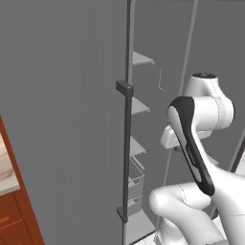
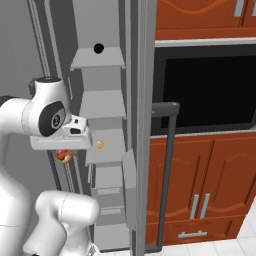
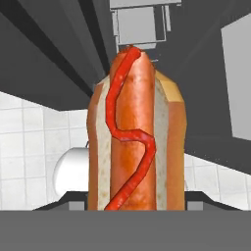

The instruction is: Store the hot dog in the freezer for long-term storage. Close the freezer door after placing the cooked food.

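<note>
Between the pincer's point(image 2: 64, 154) closed-up tips sits the hot dog point(image 3: 136, 137), gripped at its lower end; in the hand view it stands lengthwise away from the camera, tan bun around an orange-brown sausage with a red squiggle down it. In the right base view it shows as a small red-orange lump hanging just under the hand, in front of the freezer point(image 2: 100, 145) opening and about level with its third shelf from the top.

A small orange thing point(image 2: 100, 145) lies on that same shelf; I cannot tell what it is. The next job, as I judge it, is to carry the food forward over a white shelf, lower it until it rests flat, and only then let go, so it does not roll off the front edge. Keeping the hand level and clear of the shelf above and of the orange thing should avoid a knock.

The arm rises from the base, folds at the elbow and reaches forward, its wrist turned so the hand points down beside the freezer. The freezer door point(image 1: 62, 119) stands swung wide open to the left of the freezer, its long dark handle point(image 1: 126, 119) running along its edge. Right of the freezer are the dark oven point(image 2: 205, 87) and reddish cupboards point(image 2: 200, 185).
</note>
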Motion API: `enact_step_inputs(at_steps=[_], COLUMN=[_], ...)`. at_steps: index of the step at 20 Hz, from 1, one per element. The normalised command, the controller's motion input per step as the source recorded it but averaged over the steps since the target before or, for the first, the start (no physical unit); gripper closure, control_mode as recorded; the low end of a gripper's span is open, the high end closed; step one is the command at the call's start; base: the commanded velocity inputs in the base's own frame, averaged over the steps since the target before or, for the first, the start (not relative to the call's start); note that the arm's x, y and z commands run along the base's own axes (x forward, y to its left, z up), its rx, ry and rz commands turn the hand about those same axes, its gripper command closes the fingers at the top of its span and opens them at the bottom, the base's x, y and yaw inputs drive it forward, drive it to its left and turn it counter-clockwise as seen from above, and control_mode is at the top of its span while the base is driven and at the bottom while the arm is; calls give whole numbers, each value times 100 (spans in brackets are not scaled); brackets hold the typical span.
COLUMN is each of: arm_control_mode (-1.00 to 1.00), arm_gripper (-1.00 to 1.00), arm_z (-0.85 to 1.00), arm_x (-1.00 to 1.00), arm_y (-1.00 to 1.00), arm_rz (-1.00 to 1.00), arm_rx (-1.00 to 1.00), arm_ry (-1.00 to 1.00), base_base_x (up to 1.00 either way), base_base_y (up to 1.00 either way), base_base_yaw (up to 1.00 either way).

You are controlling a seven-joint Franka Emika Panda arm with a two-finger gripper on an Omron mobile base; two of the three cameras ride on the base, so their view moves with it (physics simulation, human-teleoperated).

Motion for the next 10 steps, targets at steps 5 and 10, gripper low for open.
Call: enact_step_inputs(at_steps=[5, 10], arm_control_mode=[-100, -100], arm_gripper=[100, 100], arm_z=[0, 0], arm_x=[68, 71], arm_y=[0, 2], arm_rz=[2, -2], arm_rx=[0, 12], arm_ry=[-9, -9], base_base_x=[0, 0], base_base_y=[0, 0], base_base_yaw=[0, 0])
